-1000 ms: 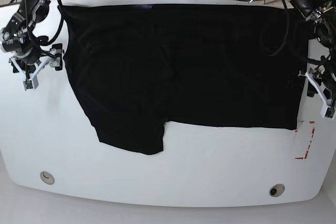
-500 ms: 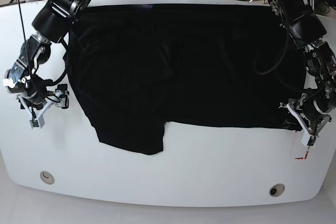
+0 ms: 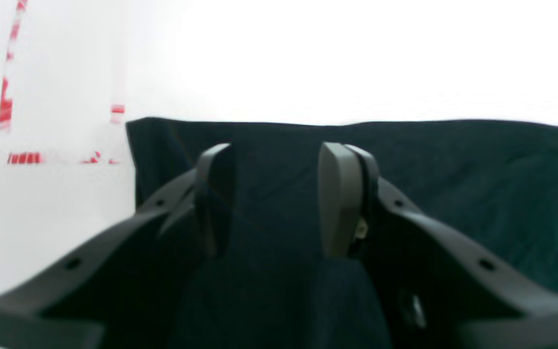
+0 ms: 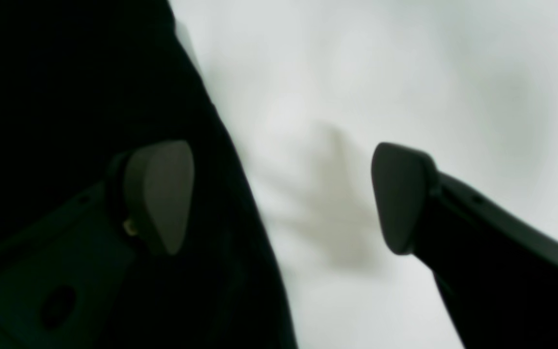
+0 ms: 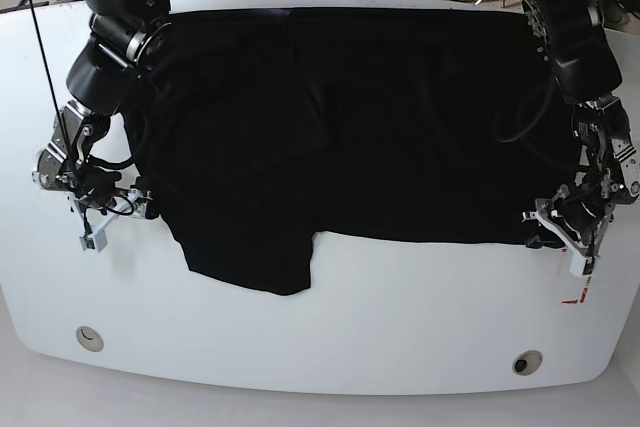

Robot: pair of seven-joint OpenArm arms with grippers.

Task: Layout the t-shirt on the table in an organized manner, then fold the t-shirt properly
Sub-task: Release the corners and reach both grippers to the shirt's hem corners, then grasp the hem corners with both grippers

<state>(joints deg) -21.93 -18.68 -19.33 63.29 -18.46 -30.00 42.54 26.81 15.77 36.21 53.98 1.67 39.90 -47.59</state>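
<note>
Both grippers sit low at the t-shirt's side edges. Filling the lower half of the left wrist view, the left gripper [image 3: 275, 194] stands with its jaws partly apart above the black t-shirt [image 3: 453, 194], cloth showing in the gap between the fingers [image 3: 339, 194]; whether they pinch any of it cannot be told. Just past the fingertips the shirt's straight edge and corner lie on the white table [image 3: 66, 203], with red tape marks [image 3: 24, 157] at upper left of that frame. In the right wrist view the right gripper [image 4: 281, 194] is spread wide and holds nothing: one finger [image 4: 160, 194] hangs over the shirt's dark edge [image 4: 90, 121], the other over bare table [image 4: 405, 72]. From the base view, the left gripper [image 5: 565, 237] is at the shirt's lower right corner and the right gripper [image 5: 110, 217] at its left edge, mid-frame. The t-shirt [image 5: 350, 117] lies spread flat across the upper half of the table [image 5: 400, 327], a sleeve-like flap hanging down at lower left; two small round holes [image 5: 90, 338] sit near the table's bottom edge.
</note>
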